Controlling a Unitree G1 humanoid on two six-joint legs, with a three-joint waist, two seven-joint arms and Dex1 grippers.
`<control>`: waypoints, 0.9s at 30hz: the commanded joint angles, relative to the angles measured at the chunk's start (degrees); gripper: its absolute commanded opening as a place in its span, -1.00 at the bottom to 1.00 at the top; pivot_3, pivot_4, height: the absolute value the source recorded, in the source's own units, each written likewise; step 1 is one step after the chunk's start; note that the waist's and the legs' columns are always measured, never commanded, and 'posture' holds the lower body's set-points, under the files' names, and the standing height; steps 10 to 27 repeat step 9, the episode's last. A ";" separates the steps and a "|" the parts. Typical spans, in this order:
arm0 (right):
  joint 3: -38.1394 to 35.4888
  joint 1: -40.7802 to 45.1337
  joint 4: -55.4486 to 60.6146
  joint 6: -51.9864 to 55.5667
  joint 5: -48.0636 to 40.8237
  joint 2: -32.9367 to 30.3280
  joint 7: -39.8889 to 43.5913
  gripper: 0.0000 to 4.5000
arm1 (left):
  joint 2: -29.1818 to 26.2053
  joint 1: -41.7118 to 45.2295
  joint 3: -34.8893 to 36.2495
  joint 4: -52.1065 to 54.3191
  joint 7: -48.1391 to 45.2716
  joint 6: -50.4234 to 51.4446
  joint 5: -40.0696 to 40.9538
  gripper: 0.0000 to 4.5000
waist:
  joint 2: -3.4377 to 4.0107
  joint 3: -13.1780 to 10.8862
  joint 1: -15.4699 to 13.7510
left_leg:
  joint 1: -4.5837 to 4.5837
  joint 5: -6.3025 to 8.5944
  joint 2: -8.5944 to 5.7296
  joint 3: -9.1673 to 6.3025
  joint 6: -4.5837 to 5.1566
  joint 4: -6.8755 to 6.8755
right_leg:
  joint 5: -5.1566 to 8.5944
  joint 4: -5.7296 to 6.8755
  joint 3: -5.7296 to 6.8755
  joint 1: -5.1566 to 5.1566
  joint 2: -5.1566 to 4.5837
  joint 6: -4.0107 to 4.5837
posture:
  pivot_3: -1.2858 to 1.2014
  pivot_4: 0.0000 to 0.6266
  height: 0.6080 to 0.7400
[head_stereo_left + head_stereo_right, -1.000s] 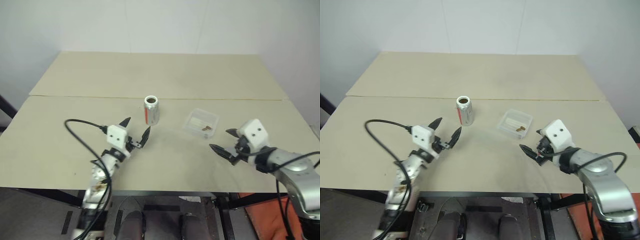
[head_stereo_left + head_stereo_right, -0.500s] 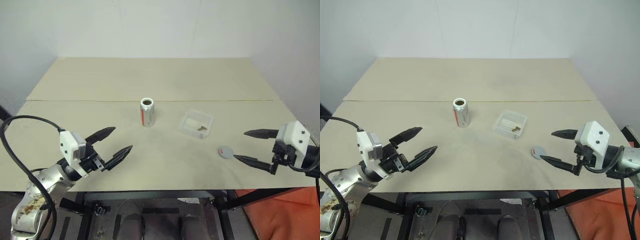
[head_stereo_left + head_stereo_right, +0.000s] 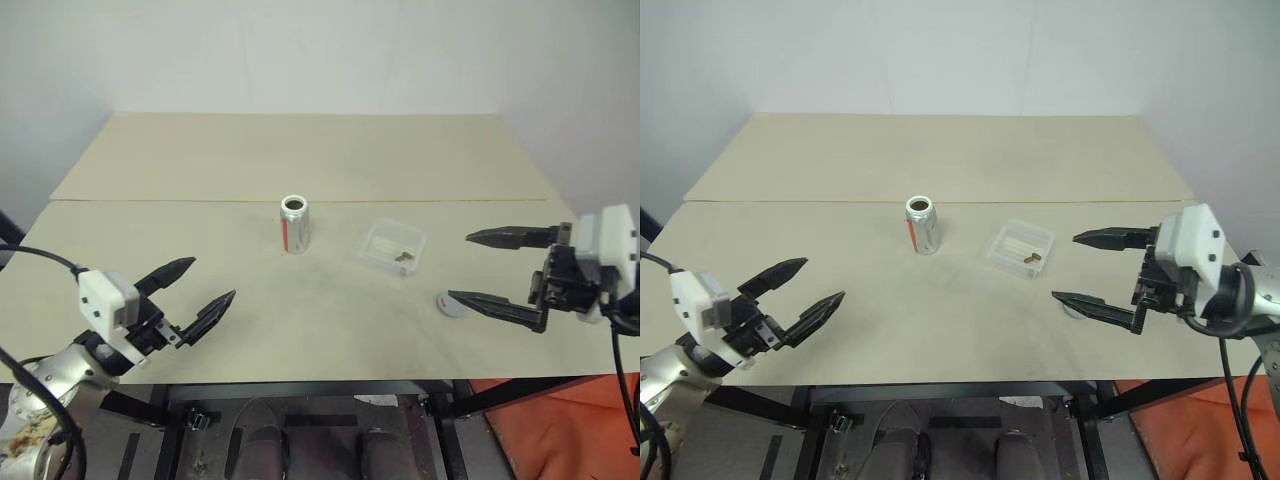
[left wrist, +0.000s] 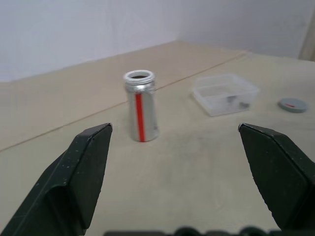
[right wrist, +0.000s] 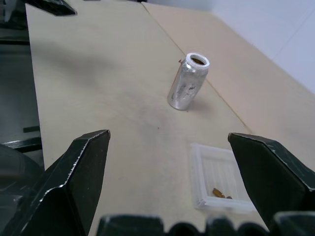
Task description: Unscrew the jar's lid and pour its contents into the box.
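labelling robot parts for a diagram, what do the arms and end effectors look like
Each end effector, left and right, has two long black tapered fingers on a white boxy housing. A black cable loops from the left housing. The left arm is silver metal.

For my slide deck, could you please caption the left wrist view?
Open jar stands upright on the table, lid beside the box holding a few brown bits.

No legible text, brand, number or sign; the jar [image 4: 141, 105] bears only a plain red stripe on a silver body, and the lid [image 4: 292, 104] a small red mark, neither carrying readable characters
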State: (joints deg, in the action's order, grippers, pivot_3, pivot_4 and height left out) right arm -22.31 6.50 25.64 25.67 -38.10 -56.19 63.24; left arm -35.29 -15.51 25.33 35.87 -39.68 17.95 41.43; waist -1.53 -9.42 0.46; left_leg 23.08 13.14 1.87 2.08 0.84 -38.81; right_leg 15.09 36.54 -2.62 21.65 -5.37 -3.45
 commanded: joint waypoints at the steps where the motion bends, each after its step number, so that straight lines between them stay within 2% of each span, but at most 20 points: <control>1: 3.17 1.06 -2.14 -2.03 3.58 -0.78 0.45 1.00 | -0.39 -2.90 3.81 4.83 -0.28 0.31 3.22 0.99 | 0.00 0.00 -0.02 | 0.13 0.00 0.00 0.00 0.00 0.00 | 0.00 0.02 -0.01 0.17 -0.01 0.00 | 0.03 -0.52 1.00; 6: 8.40 4.14 -5.40 -2.61 7.40 0.17 -0.51 1.00 | -1.75 -4.88 6.47 6.62 0.03 1.53 5.25 0.99 | 0.02 0.00 0.15 | 0.37 0.00 -0.04 0.03 0.01 0.03 | -0.01 0.16 -0.08 0.54 0.07 0.01 | 0.03 -0.52 1.00; 9: 11.40 7.84 -8.80 -1.77 5.77 0.70 3.14 1.00 | -2.94 -6.39 8.72 8.00 0.30 2.06 4.20 0.99 | 0.01 0.00 0.24 | 0.34 0.00 -0.04 0.11 0.01 0.04 | -0.01 0.12 -0.08 0.51 0.08 0.02 | 0.03 -0.52 1.00; 27: 11.40 7.84 -8.80 -1.77 5.77 0.70 3.14 1.00 | -2.94 -6.39 8.72 8.00 0.30 2.06 4.20 0.99 | 0.01 0.00 0.24 | 0.34 0.00 -0.04 0.11 0.01 0.04 | -0.01 0.12 -0.08 0.51 0.08 0.02 | 0.03 -0.52 1.00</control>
